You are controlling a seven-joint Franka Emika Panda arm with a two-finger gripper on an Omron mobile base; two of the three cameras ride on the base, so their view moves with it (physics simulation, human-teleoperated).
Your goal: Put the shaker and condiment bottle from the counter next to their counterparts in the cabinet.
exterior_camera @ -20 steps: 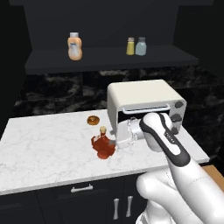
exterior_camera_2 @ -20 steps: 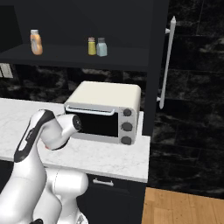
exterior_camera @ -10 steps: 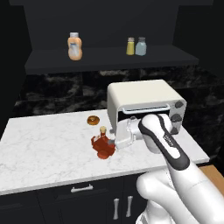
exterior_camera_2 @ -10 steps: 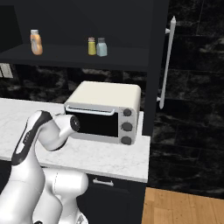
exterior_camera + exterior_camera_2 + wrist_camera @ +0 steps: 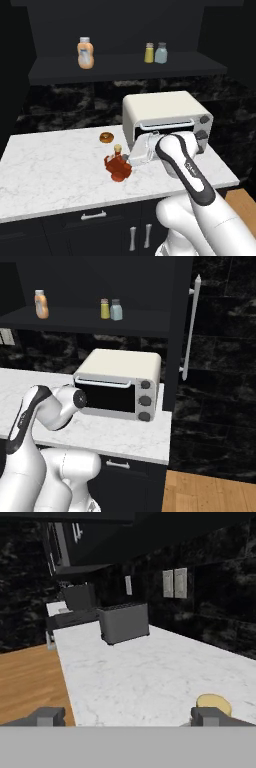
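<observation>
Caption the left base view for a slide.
Gripper beside the condiment bottle on the counter; shaker already shelved in the cabinet.

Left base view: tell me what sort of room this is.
A kitchen, rendered rather than real. A white marble counter runs over dark drawers, a toaster oven stands on it, and a dark open cabinet above holds a squeeze bottle and shakers.
</observation>
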